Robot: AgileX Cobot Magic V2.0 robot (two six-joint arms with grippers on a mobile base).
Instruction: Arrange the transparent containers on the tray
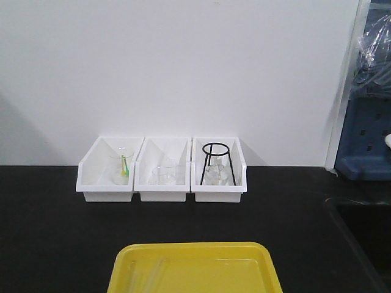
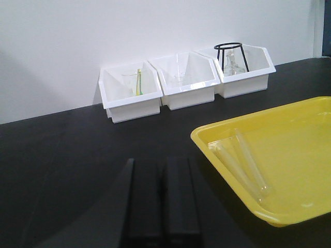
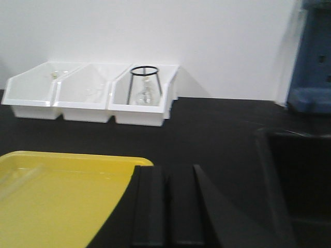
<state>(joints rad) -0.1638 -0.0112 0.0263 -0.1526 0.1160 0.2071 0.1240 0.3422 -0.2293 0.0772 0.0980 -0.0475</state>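
The yellow tray (image 1: 195,253) lies at the front middle of the black table. Two transparent containers (image 2: 242,164), thin glass tubes, lie side by side in the tray's (image 2: 289,155) left part; in the front view these tubes (image 1: 153,273) show only faintly. My left gripper (image 2: 161,161) is shut and empty, over the table left of the tray. On the other side, my right gripper (image 3: 168,168) is shut and empty, just off the tray's (image 3: 62,201) right corner. One tube (image 3: 19,178) shows faintly in the right wrist view.
Three white bins (image 1: 162,171) stand in a row against the back wall: a beaker with a green stick (image 1: 122,166), small beakers (image 1: 165,174), a black ring stand over a flask (image 1: 217,162). A blue crate (image 1: 366,134) and a recessed sink (image 1: 366,226) are at right.
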